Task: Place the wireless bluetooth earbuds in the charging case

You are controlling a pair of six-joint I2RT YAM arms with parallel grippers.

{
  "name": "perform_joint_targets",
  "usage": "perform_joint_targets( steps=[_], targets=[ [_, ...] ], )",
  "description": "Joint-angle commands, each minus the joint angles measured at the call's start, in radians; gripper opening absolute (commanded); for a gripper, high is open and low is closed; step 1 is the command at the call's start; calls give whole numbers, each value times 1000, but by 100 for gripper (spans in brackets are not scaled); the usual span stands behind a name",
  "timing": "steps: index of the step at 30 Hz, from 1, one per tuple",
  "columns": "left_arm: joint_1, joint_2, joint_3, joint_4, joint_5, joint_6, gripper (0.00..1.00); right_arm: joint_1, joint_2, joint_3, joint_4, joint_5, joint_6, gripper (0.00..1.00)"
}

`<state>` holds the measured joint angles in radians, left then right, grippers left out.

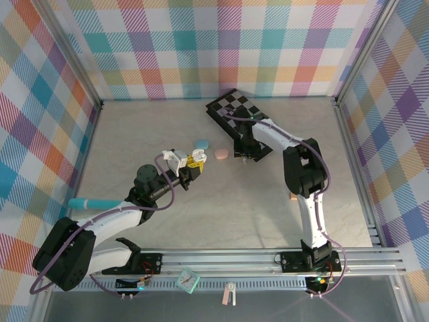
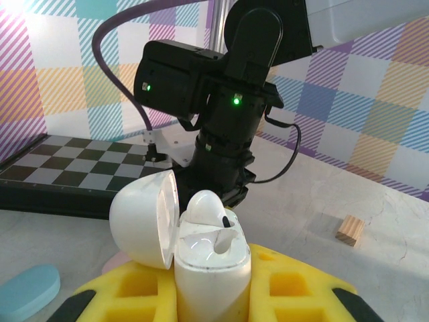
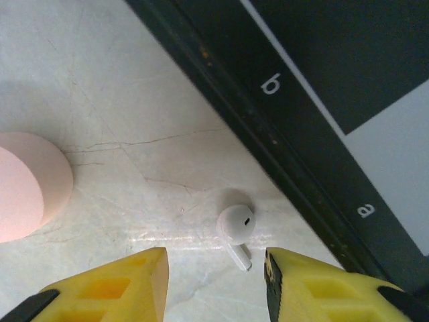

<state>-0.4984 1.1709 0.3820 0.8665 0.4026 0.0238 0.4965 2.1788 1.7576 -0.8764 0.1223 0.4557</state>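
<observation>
I judge my right pincer, spread near the white earbud, may flick it against the chessboard; left pincer pinches the charging case.

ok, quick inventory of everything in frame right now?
charging case: 1, white, lid open, held by left gripper
earbuds: 2, white; one seated in the case, one on the table beside the chessboard
oval cases: 2, pale blue and pink, mid-table
chessboard: 1, black-and-white, far side
wooden block: 1, tan, by right arm
teal rod: 1, left edge
left gripper: yellow fingers, shut on charging case
right gripper: yellow fingers, open over loose earbud
</observation>
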Motion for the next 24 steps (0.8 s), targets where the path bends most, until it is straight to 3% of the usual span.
perform_joint_targets(
  steps=[1,13,24],
  targets=[
    [6,-16,5,13,19,23,0,29,31,-75,87,35,-2,41],
    [9,-47,2,-10,21,27,0,50,-20,-161,118,25,15,37],
    [9,-69,6,-33,20,29,0,93,-163,-219,108,0,15,37]
  ],
)
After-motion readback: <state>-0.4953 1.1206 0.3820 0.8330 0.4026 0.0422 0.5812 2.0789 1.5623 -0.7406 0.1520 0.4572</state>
